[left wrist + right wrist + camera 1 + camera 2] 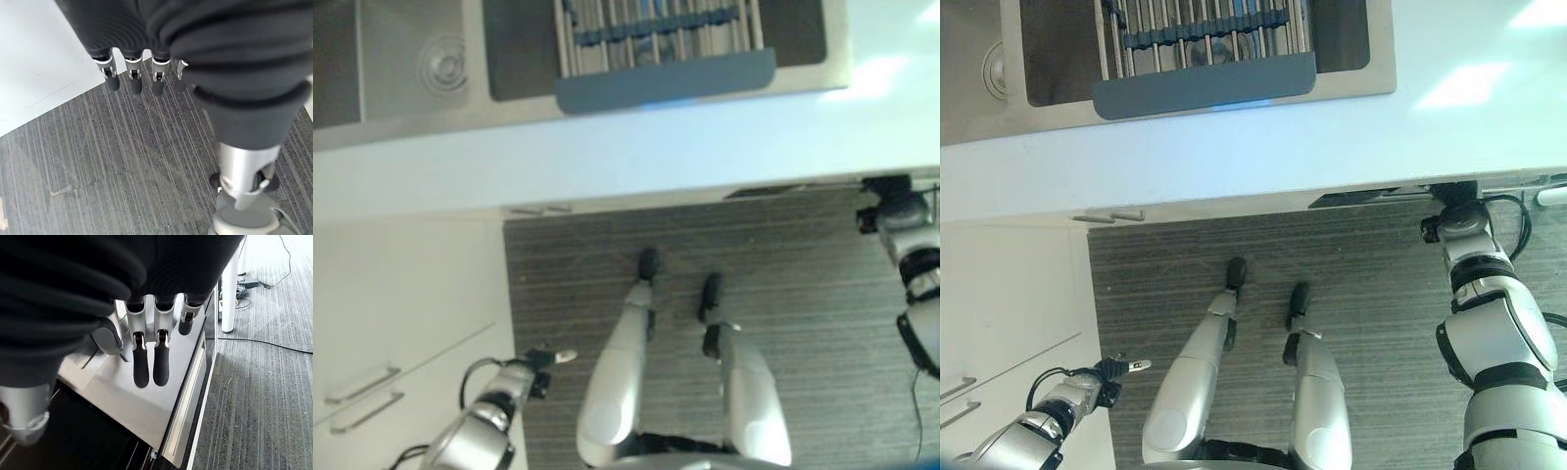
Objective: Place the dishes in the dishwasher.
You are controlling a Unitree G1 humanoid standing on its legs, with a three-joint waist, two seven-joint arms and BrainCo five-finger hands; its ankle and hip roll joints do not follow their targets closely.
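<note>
The right hand [146,357], fingers straight and together, reaches under the far-right countertop [1263,157] at the dishwasher door [142,406]; the dish rack [1200,39] lies at the top centre, over the sink; left hand [132,78] hangs relaxed, empty

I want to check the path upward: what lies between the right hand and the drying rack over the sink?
In the right eye view, bare white countertop separates the right hand, at the counter's front edge, from the drying rack over the sink.

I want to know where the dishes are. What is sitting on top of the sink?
A roll-up drying rack with a blue-grey mat edge lies across the sink. No dishes are visible on it; the basin under the rack is mostly hidden.
</note>
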